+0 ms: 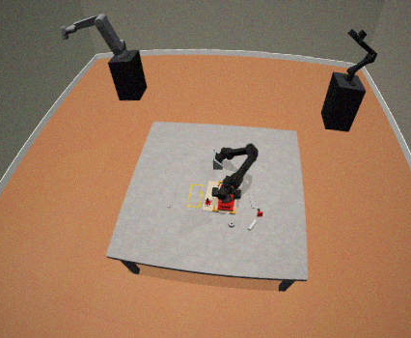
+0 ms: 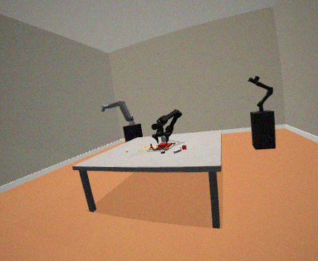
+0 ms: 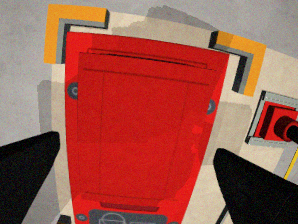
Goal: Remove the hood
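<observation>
Half-hidden car point(image 1: 226, 205) point(image 2: 164, 145) point(image 3: 142, 125), apparently beneath claw point(image 1: 226, 193) point(image 2: 162, 143) point(image 3: 137, 145).

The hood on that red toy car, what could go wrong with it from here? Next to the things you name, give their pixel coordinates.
The open gripper point(image 1: 226, 193) point(image 2: 162, 141) point(image 3: 139, 148) has a finger on each side of the red car point(image 1: 226, 205) point(image 2: 164, 145) point(image 3: 72, 165), so closing off-center could drag the whole car rather than the hood point(image 3: 135, 125). The raised orange corner brackets point(image 3: 75, 12) point(image 3: 257, 52) stand close by and might catch the car or a finger. On the way to the yellow outline point(image 1: 188, 195), a low carry could knock the red-based black knob point(image 3: 287, 126).
</observation>
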You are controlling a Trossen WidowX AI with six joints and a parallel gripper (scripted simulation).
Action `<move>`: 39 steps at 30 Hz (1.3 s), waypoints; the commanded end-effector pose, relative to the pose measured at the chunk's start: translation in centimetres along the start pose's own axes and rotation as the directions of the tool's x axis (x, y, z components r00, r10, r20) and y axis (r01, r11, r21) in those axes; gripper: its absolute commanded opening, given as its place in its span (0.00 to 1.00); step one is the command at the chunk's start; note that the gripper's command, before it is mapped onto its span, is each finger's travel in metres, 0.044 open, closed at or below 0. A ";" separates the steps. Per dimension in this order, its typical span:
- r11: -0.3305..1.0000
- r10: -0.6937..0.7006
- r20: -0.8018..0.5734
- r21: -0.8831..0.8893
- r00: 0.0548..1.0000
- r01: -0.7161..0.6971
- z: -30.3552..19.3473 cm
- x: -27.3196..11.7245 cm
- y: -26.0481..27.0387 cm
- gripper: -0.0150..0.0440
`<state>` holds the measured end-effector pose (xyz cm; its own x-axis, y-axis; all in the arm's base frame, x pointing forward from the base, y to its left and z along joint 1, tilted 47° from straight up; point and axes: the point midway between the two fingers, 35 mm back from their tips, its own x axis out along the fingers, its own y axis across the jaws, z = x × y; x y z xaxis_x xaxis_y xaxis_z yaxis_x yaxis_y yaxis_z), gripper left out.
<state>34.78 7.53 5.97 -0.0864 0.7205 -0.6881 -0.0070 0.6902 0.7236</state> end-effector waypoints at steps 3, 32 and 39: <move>1.000 0.004 0.000 0.006 1.000 -0.004 -0.1 0.3 0.0 1.00; 1.000 0.004 0.000 0.006 1.000 -0.004 -0.1 1.7 0.0 1.00; 1.000 0.005 0.000 0.006 1.000 -0.005 -0.1 2.1 0.0 1.00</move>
<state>34.62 8.89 4.78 -0.0840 0.7209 -0.6879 -0.0090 0.6898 0.7240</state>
